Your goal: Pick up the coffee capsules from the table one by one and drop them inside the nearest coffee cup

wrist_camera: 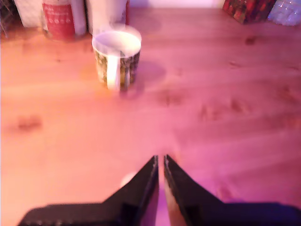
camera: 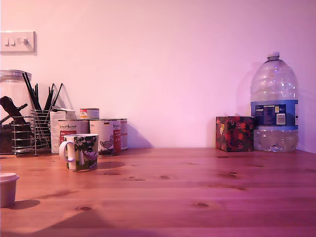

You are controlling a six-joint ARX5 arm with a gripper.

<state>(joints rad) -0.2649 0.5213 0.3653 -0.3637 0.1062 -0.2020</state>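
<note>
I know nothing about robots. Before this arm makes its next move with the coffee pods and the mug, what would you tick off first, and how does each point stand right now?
1. White ceramic mug with dark print upright, mouth open: ok.
2. Mug's inside free for a pod: cannot tell; the wrist view is blurred, though the inside looks pale.
3. Pale coffee capsule located: ok; one shows on the reddish-brown pine tabletop at the left edge of the exterior view.
4. Black gripper state: fingers nearly together, only a thin slit between them; ok if it holds nothing.
5. Something held between the fingers: cannot tell; a pale blur sits beside them.
6. Path to the mug: ok; bare wood lies between gripper and mug.
</note>
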